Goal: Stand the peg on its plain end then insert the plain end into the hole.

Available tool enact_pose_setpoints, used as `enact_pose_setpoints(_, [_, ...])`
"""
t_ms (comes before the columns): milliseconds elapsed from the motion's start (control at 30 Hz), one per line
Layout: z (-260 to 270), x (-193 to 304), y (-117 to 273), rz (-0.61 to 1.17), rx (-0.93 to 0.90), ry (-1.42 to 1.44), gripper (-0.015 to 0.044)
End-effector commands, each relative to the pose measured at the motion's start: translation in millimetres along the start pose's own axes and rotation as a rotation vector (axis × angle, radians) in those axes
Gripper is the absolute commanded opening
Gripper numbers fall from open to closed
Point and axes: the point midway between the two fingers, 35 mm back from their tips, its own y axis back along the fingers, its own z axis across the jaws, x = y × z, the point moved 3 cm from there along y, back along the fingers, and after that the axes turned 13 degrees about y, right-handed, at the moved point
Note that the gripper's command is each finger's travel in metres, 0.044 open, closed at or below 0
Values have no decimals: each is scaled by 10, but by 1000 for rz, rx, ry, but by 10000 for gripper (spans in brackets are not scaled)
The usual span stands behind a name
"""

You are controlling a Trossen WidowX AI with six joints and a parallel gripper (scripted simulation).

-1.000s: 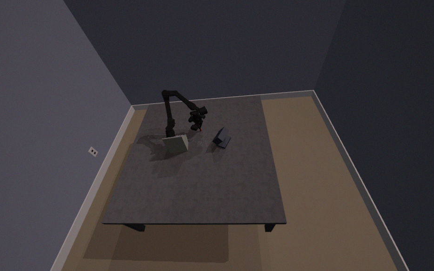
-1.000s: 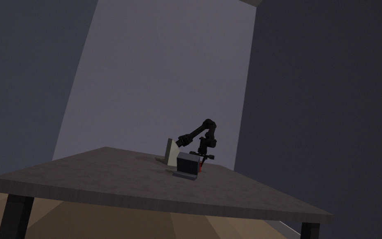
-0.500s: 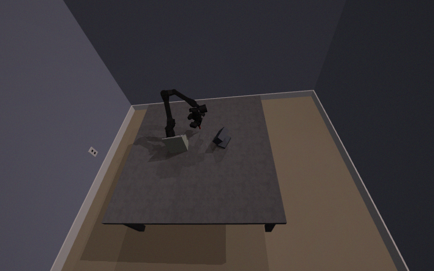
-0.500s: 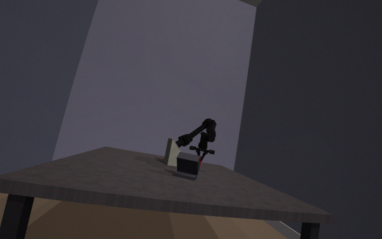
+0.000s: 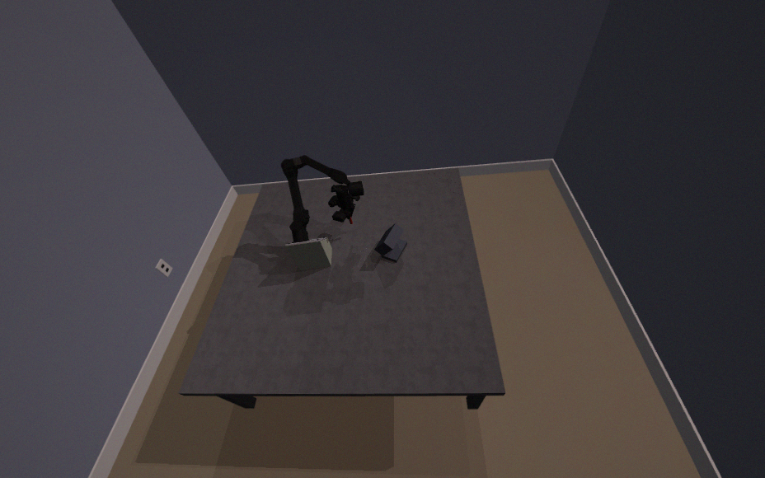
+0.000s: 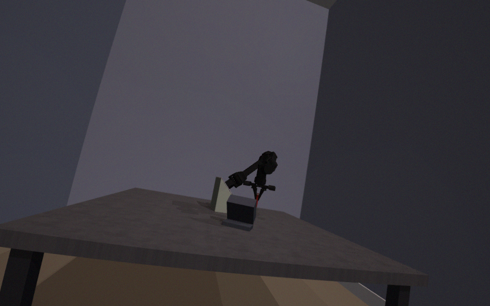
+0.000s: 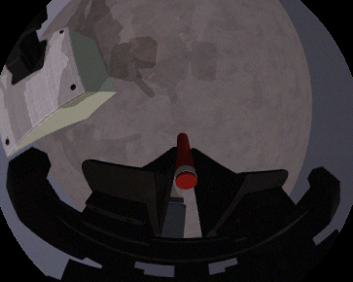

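My gripper (image 5: 349, 217) (image 6: 257, 199) (image 7: 184, 152) is shut on the red peg (image 5: 350, 222) (image 6: 256, 202) (image 7: 184, 158). The peg stands about upright in the fingers, its pale band near the upper end, which faces the wrist camera. It hangs above the table (image 5: 344, 344) (image 6: 155, 243). A pale wedge (image 5: 311, 256) (image 6: 222, 199) (image 7: 61, 73) with a sloped face carries the arm's base; small dark dots show near the face's corners. A dark tilted block (image 5: 390, 236) (image 6: 241, 210) (image 7: 174, 221) stands on a flat foot. I cannot make out the panel's hole.
In the top view, the pale wedge is left of and nearer than the gripper, and the dark block is to its right. In the exterior view the dark block stands in front of the gripper, close to the line of sight to the peg.
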Motion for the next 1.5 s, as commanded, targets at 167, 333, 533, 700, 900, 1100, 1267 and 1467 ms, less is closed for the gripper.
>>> enact_pose_setpoints(167, [64, 41, 6, 61, -42, 40, 0])
enact_pose_setpoints(333, [107, 71, -4, 101, -69, 60, 0])
enact_pose_setpoints(533, [155, 110, -11, 150, -101, 82, 0])
enact_pose_setpoints(700, [193, 143, -13, 193, -126, 99, 0])
enact_pose_setpoints(900, [234, 185, -12, 246, -155, 118, 0])
enact_pose_setpoints(1100, [271, 227, -5, 301, -182, 135, 0])
enact_pose_setpoints(1267, [299, 262, 5, 348, -204, 148, 0])
enact_pose_setpoints(1467, [330, 304, 21, 406, -228, 163, 0])
